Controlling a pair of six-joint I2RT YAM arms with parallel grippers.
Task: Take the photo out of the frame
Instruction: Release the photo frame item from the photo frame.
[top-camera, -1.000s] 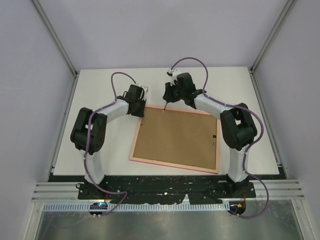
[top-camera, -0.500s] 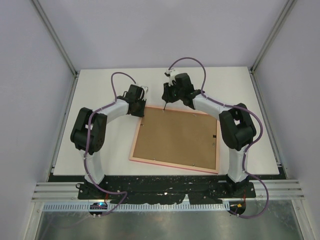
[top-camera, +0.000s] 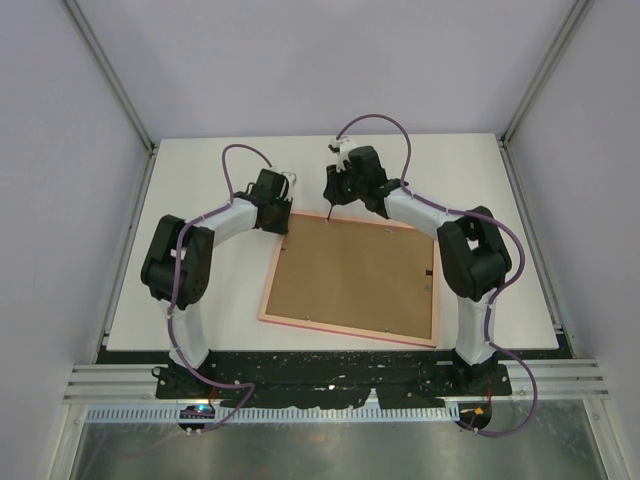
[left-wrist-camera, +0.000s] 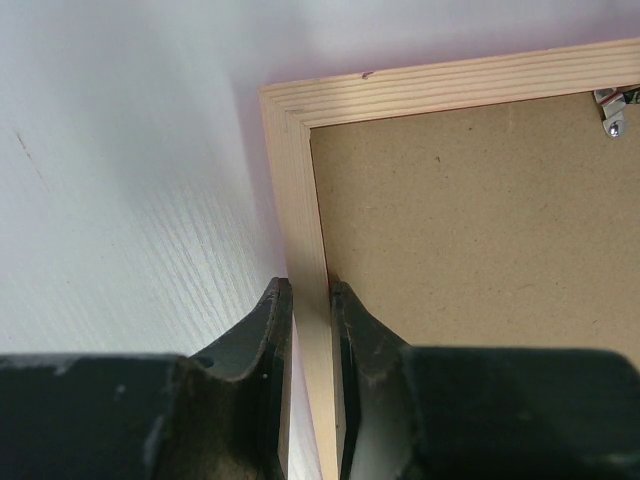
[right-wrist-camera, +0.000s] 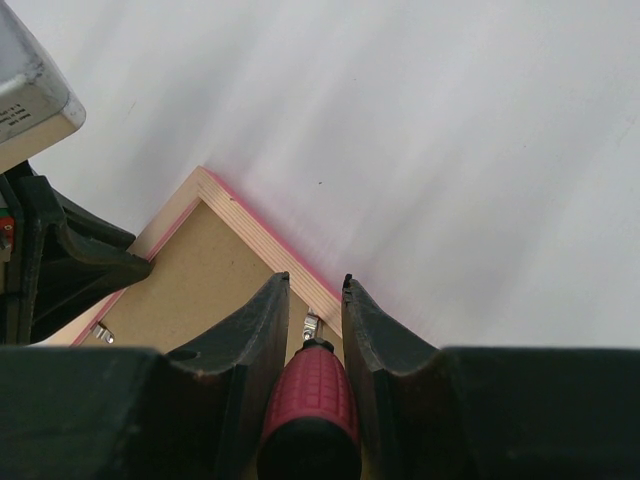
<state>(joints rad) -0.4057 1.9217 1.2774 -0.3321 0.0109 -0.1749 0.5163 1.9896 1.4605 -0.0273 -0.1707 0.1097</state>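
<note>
The frame (top-camera: 345, 331) lies face down on the table, its pale wood rim (left-wrist-camera: 290, 180) edged in pink around a brown backing board (top-camera: 355, 275). The photo is hidden beneath that board. My left gripper (left-wrist-camera: 310, 300) is shut on the frame's left rim, close to the far-left corner, one finger outside and one on the board. My right gripper (right-wrist-camera: 315, 290) is shut on a red-handled screwdriver (right-wrist-camera: 312, 400) pointing down at a small metal clip (right-wrist-camera: 311, 325) against the far rim (right-wrist-camera: 250, 225). In the top view the screwdriver's shaft (top-camera: 328, 208) meets the frame's far edge.
Another metal clip (left-wrist-camera: 612, 112) sits on the backing board by the far rim. A small black hanger tab (top-camera: 429, 277) is near the board's right edge. The white table (top-camera: 200, 290) is walled in by pale panels on three sides.
The right gripper with the screwdriver has edged slightly left along the far rim. The left gripper and the frame have stayed put.
</note>
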